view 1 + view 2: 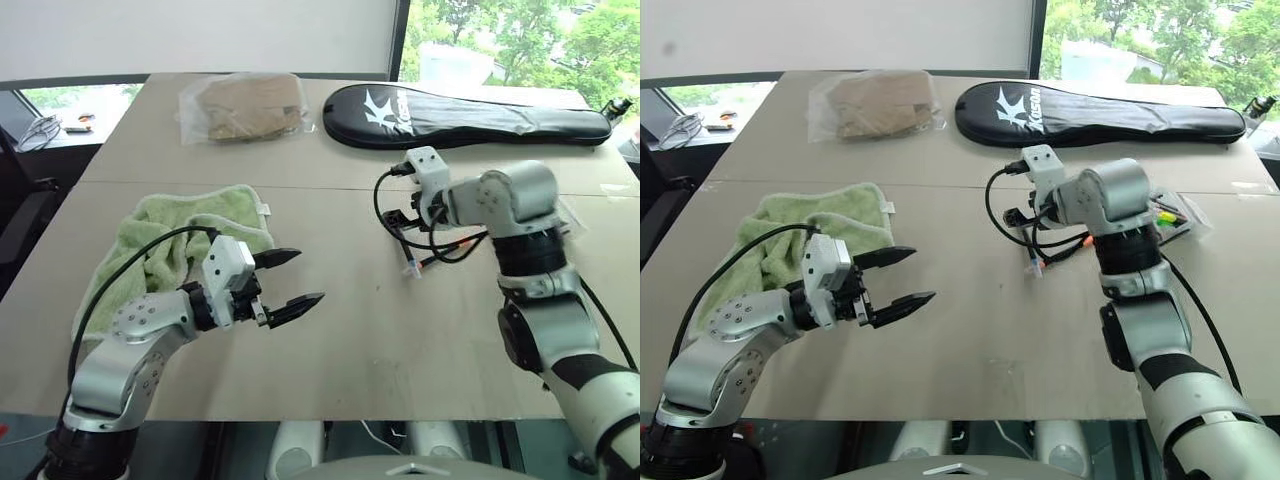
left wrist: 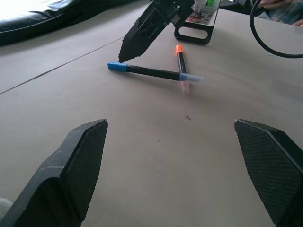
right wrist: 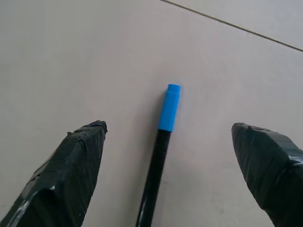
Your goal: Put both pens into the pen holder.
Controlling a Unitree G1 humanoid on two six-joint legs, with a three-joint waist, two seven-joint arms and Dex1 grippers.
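Right tool (image 3: 168,172) was wide open, empty, straddling the blue-capped pen (image 3: 163,142) on the tabletop (image 3: 71,56). Orange-capped pen (image 2: 181,60) touched it, pen holder (image 2: 196,26) just beyond. Left tool (image 1: 288,279) was open, empty, well apart.

Table (image 1: 970,330): pale wooden top, seam running across.
Left gripper (image 1: 902,277): fingers spread apart, empty, hovering above bare tabletop beside the green towel (image 1: 810,225).
Right arm (image 1: 1110,200): bent over the pens (image 1: 1037,262), fingers hidden.
Far edge: black racket bag (image 1: 1100,113); bagged brown item (image 1: 878,103).
Markers (image 1: 1167,215): yellow-green, behind the right arm.
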